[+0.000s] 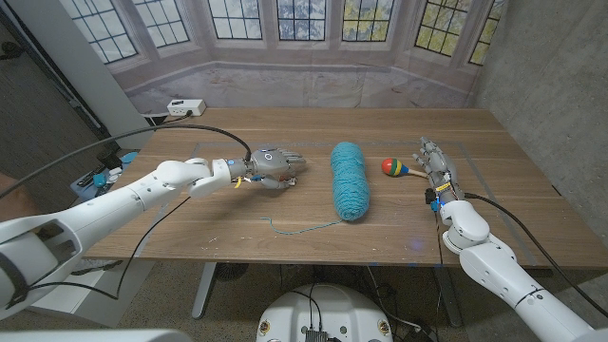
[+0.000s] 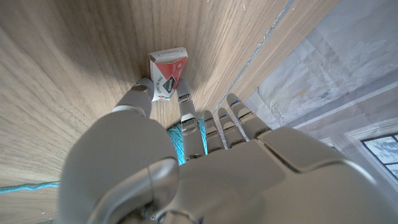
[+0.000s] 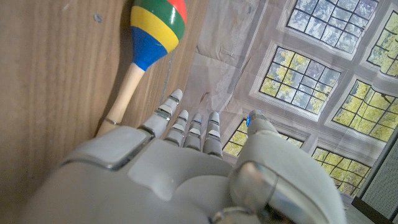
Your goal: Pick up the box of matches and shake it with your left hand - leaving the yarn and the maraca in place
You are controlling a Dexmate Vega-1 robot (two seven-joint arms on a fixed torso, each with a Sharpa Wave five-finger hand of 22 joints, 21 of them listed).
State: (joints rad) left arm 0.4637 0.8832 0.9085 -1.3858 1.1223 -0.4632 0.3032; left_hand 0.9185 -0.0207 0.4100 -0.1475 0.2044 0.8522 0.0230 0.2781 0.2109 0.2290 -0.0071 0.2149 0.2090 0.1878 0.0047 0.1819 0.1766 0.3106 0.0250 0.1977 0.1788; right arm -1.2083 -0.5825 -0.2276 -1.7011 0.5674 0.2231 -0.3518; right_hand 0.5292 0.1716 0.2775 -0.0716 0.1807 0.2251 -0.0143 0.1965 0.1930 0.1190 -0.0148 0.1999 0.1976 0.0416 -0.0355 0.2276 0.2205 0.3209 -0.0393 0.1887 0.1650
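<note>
The box of matches (image 2: 168,73) is small, red and white. My left hand (image 1: 271,169) hovers low over the table, left of the yarn, and pinches the box between its thumb (image 2: 139,94) and a finger (image 2: 185,106). In the head view the hand covers the box. The blue yarn skein (image 1: 350,180) lies lengthwise at mid table, and a bit of this yarn (image 2: 178,140) shows between my fingers. The striped maraca (image 1: 394,168) lies right of the skein. Beside the maraca (image 3: 155,28), my right hand (image 1: 435,166) stays with fingers stretched out, holding nothing.
A loose blue strand (image 1: 302,228) trails from the skein toward the left. A white power strip (image 1: 185,107) sits at the far left corner. Bare wood (image 1: 237,128) lies behind my left hand, and a wall with windows stands beyond the table.
</note>
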